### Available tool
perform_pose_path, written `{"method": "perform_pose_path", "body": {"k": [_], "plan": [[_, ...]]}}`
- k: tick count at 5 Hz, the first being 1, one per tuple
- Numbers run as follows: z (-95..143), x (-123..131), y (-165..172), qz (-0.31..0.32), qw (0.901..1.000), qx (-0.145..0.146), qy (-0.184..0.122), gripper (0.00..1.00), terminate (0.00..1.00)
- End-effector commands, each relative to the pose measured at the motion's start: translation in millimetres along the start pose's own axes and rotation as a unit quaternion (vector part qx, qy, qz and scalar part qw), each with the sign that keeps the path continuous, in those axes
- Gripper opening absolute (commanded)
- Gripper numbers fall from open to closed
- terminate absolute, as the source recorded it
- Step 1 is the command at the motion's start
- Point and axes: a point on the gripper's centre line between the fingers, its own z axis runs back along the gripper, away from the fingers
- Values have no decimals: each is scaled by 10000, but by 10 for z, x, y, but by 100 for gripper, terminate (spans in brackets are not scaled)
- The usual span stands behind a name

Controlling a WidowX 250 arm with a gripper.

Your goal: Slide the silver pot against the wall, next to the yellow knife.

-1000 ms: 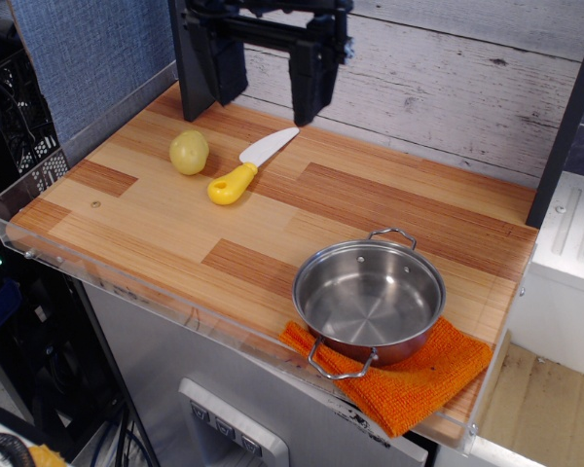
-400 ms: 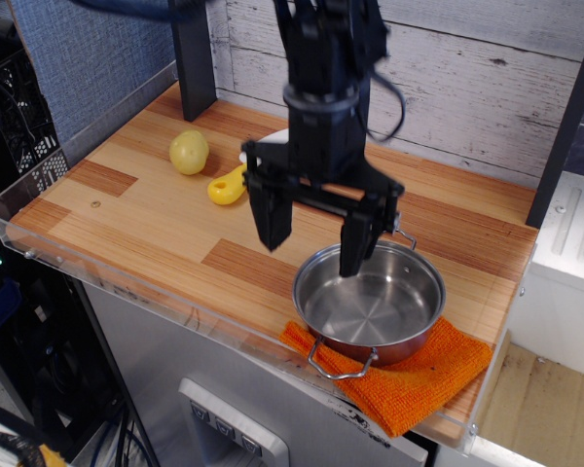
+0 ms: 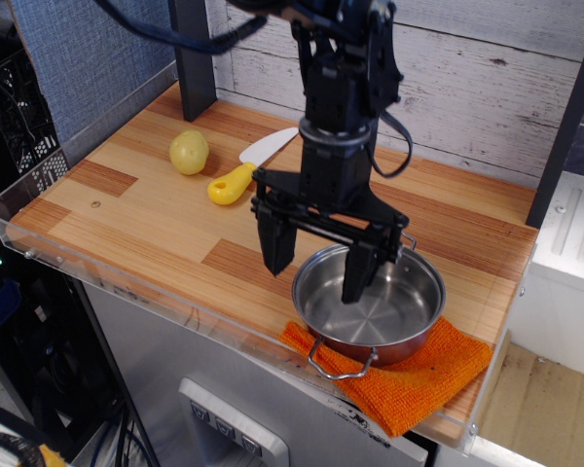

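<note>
1. Far left on the table (image 3: pixel 156 233): a round yellowish potato (image 3: pixel 189 152), clear of the action.
2. Just right of it: the yellow knife (image 3: pixel 245 168), handle toward the front-left, white blade pointing up toward the wall (image 3: pixel 487 88). It lies near the wall, not touching it as far as I can tell.
3. Centre: gripper (image 3: pixel 317 261) hangs from above with its jaws spread wide apart, holding nothing. Left finger is outside the pot's left rim over bare table; right finger dips inside the bowl. So the near-left rim sits between the fingers, not yet pinched.
4. Right of centre: the silver pot (image 3: pixel 389 311) is at the front edge of the table, its front part resting on an orange cloth (image 3: pixel 438 375). It is well apart from the wall and from the knife.
5. Progress, my read: approach only. No grip, no slide done. Left to do: close on the rim, drag the pot back-left off the cloth, park it against the wall beside the knife.
6. Risk: the cloth may drag along with the pot.
</note>
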Motion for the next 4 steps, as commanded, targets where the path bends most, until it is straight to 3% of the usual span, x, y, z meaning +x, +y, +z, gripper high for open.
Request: {"method": "perform_pose_path", "body": {"k": [1,3,4], "plan": [[-185,-19,-182,-338,9990,95,294,100,0],[-264,23,-219,-381,9983,115,426,100,0],[-190,32,-219,-450,9985,119,279,0,0]]}}
